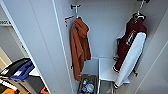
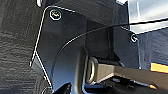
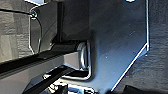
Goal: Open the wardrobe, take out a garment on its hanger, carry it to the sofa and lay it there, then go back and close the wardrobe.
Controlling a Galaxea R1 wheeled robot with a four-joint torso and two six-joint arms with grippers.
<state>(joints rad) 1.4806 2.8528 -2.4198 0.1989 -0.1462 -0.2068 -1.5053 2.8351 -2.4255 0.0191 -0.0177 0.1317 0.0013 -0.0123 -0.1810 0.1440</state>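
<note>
Wardrobe (image 1: pixel 40 37) already open; garment (image 1: pixel 130 47) hangs inside on its hanger (image 1: pixel 138 15) at 2 o'clock in head view, not yet taken. An orange hoodie (image 1: pixel 79 47) is at 11 o'clock. Carry, sofa drop and door close remain. Can't tell the state of either gripper's fingers; hanger hook is cut off.
</note>
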